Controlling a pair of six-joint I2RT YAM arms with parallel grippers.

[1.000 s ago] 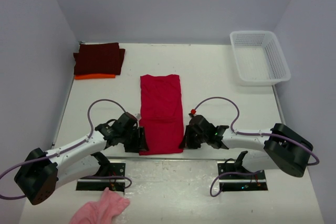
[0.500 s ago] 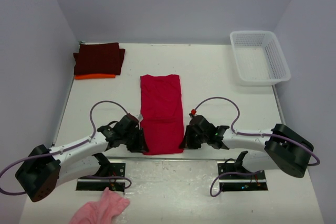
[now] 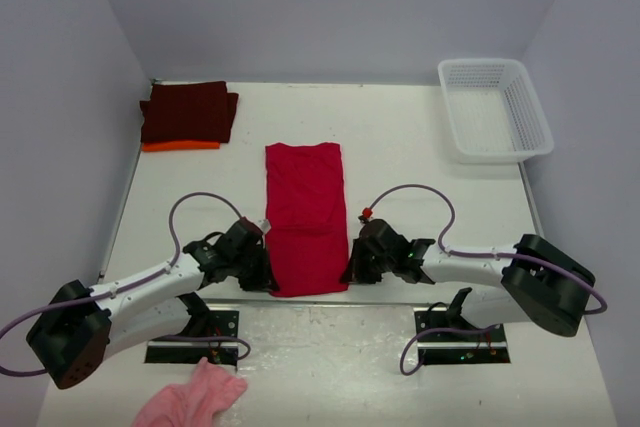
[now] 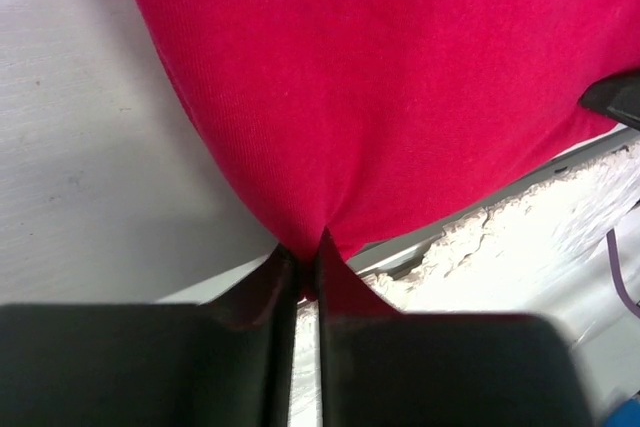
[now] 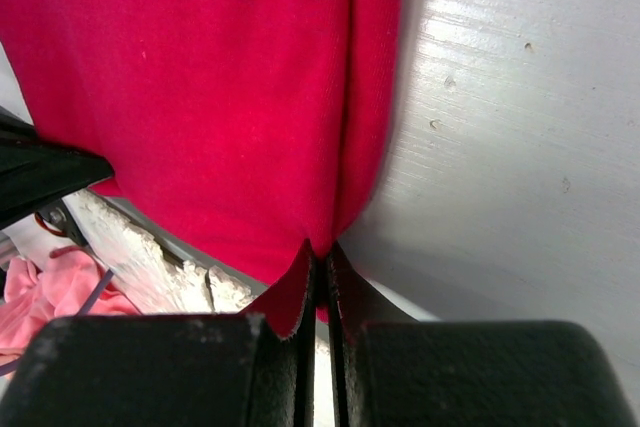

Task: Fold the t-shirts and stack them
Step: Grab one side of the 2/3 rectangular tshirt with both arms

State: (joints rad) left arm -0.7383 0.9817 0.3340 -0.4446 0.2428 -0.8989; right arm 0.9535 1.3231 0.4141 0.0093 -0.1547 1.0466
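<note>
Top external view, red t-shirt (image 3: 305, 217) lying lengthwise at centre, our left gripper (image 3: 264, 274) and right gripper (image 3: 351, 269) each pinched tight on a near corner, maroon t-shirt (image 3: 188, 112) atop orange t-shirt (image 3: 180, 146) far left.

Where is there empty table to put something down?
Bare table lies between the red shirt and the white basket, and between the red shirt and the maroon shirt lying on the orange shirt. The near edge is crowded: left claw and right claw pinch the red shirt there.
</note>
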